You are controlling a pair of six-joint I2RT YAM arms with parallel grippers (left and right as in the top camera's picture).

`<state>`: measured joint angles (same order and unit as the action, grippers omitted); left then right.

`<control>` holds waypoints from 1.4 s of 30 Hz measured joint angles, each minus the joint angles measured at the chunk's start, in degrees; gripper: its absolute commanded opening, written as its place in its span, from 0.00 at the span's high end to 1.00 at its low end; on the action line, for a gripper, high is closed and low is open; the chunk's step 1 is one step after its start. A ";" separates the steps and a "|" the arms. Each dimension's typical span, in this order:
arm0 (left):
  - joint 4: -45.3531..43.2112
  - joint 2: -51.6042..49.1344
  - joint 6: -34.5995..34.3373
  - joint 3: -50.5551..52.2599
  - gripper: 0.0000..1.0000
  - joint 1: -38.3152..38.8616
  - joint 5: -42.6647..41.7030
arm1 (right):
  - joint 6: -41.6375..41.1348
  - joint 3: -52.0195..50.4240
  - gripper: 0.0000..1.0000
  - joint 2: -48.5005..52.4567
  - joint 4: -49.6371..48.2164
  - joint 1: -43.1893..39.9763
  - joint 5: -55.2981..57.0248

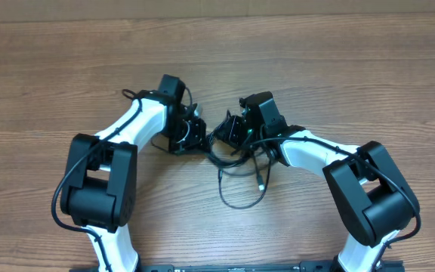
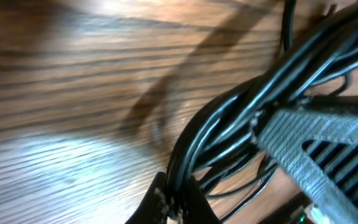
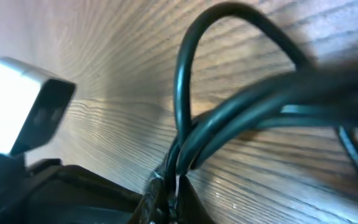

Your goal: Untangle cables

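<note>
A tangle of black cables lies at the middle of the wooden table, with a loose loop and a small plug end trailing toward the front. My left gripper is shut on a bundle of the cables at the tangle's left side. My right gripper is shut on the cables from the right; a loop arches above its jaws. The two grippers are close together, facing each other.
The wooden table stretches all around. The left arm's camera housing shows at the left of the right wrist view. The right gripper's grey ribbed body fills the right of the left wrist view.
</note>
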<state>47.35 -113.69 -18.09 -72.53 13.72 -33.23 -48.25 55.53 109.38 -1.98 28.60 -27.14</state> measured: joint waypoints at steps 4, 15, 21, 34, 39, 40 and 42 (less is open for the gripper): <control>2.25 0.00 5.22 0.09 0.96 -3.34 -4.76 | 1.92 0.42 0.96 -0.37 3.34 0.13 0.81; 4.59 0.00 12.63 0.20 0.90 -10.91 -15.74 | 5.88 1.16 0.96 -1.03 4.74 0.33 0.52; 5.81 0.00 15.58 0.20 0.85 -13.53 -22.32 | 8.28 1.20 0.91 -1.03 7.98 -1.55 0.98; 5.18 0.00 11.93 0.22 0.65 -10.73 -13.05 | 16.72 7.96 0.81 -1.03 26.29 -4.94 -8.24; 5.18 0.00 7.87 0.20 0.61 -6.14 -6.25 | 22.03 14.01 0.73 -1.03 39.58 -4.94 -3.45; 5.20 0.00 7.19 0.22 0.61 -5.18 -4.85 | 22.60 14.69 0.72 -1.03 40.72 -4.94 -2.12; 5.01 0.00 5.38 0.22 0.60 -3.08 -2.16 | 23.47 15.32 0.66 -1.03 42.56 -4.96 2.14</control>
<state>52.36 -113.69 -12.71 -72.31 10.63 -35.40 -24.77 70.85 108.36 40.58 23.64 -24.99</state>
